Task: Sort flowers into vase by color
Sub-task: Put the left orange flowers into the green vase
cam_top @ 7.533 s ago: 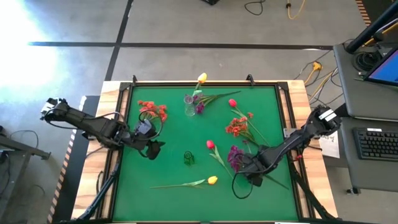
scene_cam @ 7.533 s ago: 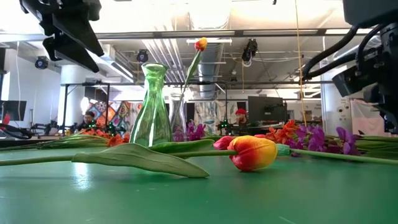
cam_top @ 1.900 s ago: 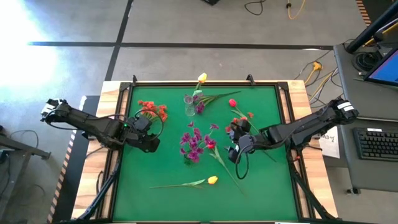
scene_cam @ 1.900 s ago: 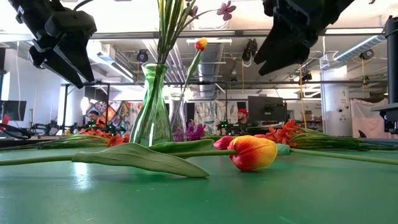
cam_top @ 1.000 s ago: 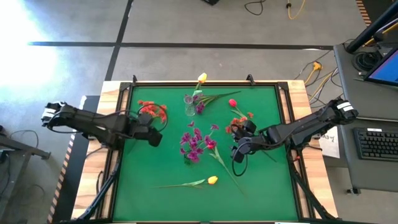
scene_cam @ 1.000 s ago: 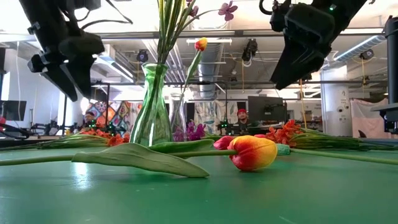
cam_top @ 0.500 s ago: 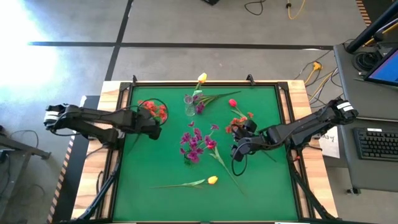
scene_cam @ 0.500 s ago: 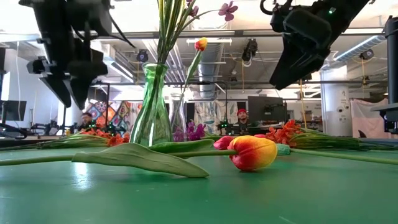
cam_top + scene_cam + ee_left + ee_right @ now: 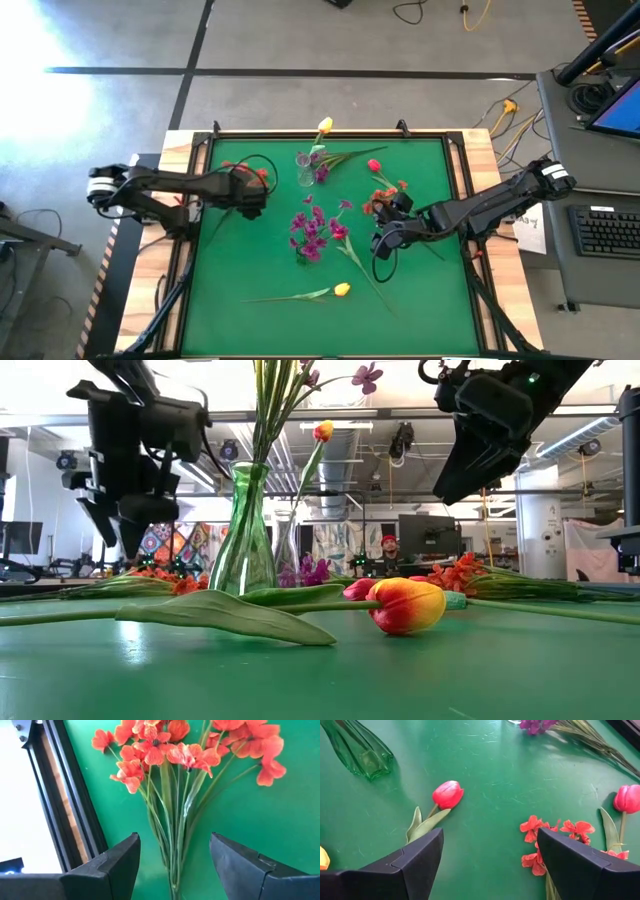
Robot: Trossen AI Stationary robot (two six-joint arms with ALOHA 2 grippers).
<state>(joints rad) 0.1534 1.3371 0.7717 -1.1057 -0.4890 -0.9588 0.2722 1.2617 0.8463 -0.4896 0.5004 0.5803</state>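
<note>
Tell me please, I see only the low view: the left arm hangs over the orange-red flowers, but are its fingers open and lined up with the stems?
Observer: Yes. In the left wrist view the left gripper is open, and the stems of the orange-red spray show between its fingers, not yet clamped.
Operator: Does the right gripper hold something?
Observer: No. In the right wrist view the right gripper is open and empty, over bare mat between a pink-red tulip and a second orange-red spray.

The left gripper (image 9: 252, 197) hovers over the table's (image 9: 420, 300) left rear area, fingers apart. The right gripper (image 9: 381, 243) hovers right of centre, fingers spread wide.
</note>
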